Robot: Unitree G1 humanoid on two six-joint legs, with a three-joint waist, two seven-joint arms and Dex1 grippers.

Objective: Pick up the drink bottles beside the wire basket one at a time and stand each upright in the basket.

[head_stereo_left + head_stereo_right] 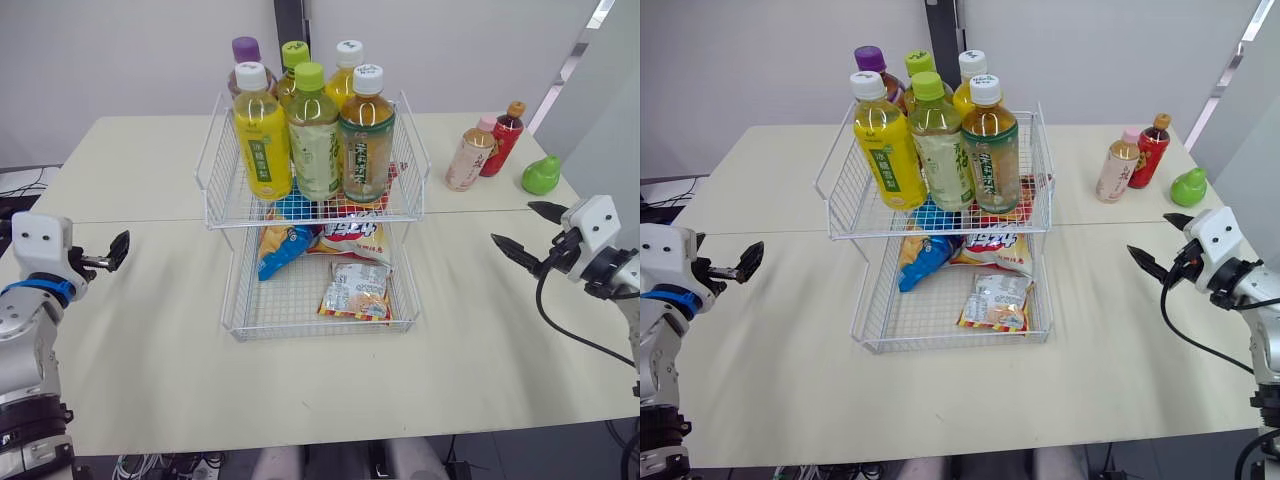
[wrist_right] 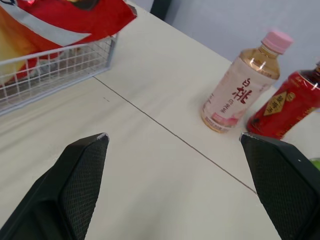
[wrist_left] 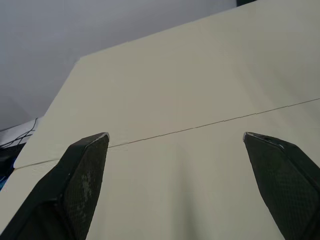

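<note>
Two-tier wire basket point(image 1: 410, 160) mid bench point(image 1: 150, 170). Upper tier holds six bottles point(image 1: 314, 140), all upright, in two rows of three. Lower tier has snack packs point(image 1: 357, 290), no bottles. Two drink bottles outside the basket, on the bench off its right side toward the back: pink-capped bottle point(image 1: 468, 155) and red bottle point(image 1: 499, 142), both upright, touching or just beside each other, the red one behind. Green pear-shaped thing point(image 1: 541, 176) near them, further right. Left gripper point(image 3: 175, 136) hangs over bare bench, well left of the basket, jaws wide, nothing between them. Right gripper point(image 1: 512, 222) hangs above the bench right of the basket, in front of the two loose bottles and apart from them, jaws wide, holding nothing.
</note>
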